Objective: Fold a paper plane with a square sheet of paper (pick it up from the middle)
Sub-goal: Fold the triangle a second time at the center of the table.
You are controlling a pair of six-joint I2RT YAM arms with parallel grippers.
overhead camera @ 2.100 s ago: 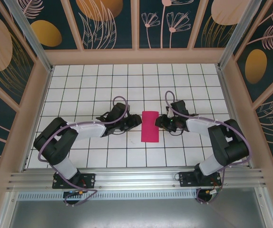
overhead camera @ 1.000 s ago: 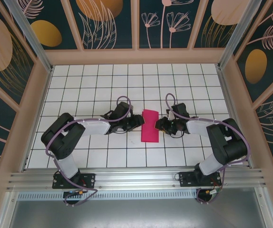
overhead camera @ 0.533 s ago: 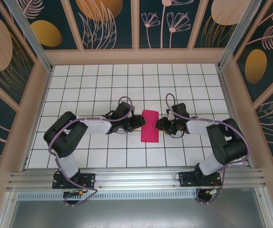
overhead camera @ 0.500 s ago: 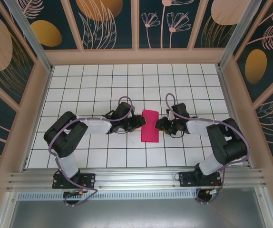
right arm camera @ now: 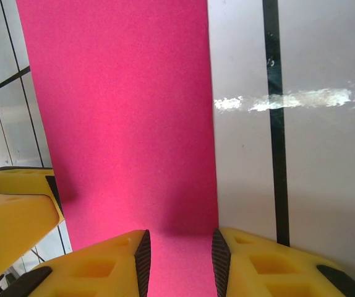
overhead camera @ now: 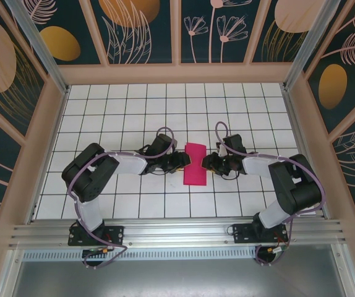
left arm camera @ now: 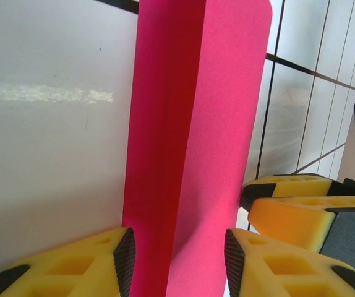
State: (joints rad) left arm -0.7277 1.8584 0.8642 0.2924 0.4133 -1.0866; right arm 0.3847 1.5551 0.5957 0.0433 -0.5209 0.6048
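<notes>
**Paper** (overhead camera: pixel 195 164): a narrow pink strip, lying mid-table (overhead camera: pixel 115 111) and being flanked by both grippers.

- Top view: the strip is being shown whole, its long side running away from the bases. No crease is being made out here.
- Left wrist view: a lengthwise crease is being revealed on the paper (left arm camera: pixel 196 124), with the left part shaded darker than the right. The far corner is being seen as rounded.
- Right wrist view: the paper (right arm camera: pixel 122 111) is being shown as one flat, even surface.

**Left gripper** (overhead camera: pixel 183 161): the arm is being held bent and low, reaching inward. The jaws (left arm camera: pixel 177 260) are being held apart, with the strip's near edge between them.

**Right gripper** (overhead camera: pixel 206 164): the arm is being mirrored from the other side. The jaws (right arm camera: pixel 179 260) are being held apart over the opposite edge, with nothing clamped.
</notes>
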